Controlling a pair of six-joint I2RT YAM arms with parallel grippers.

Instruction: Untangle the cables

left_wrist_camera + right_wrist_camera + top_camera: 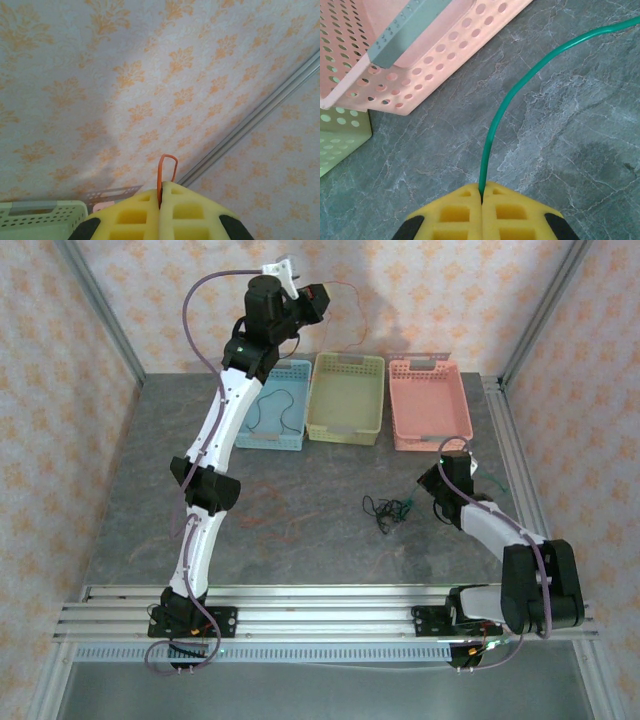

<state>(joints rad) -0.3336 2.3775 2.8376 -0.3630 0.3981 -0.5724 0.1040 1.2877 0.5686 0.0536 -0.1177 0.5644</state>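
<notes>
Overhead, black cable (268, 401) in blue basket (270, 443)

Grey, marbled desk (300, 540). Lined up side by side along the twelve o'clock edge: blue basket (275, 442) at eleven, yellow-green basket (345, 435) at twelve, pink basket (430, 443) at one. Toward four o'clock of centre, lying loose on the bare surface: small knot of black and green cables (388, 508).

Blue bskt (270, 444), yellow bskt (345, 436), pink bskt (430, 445), marble-ish tbl (290, 535)
</notes>
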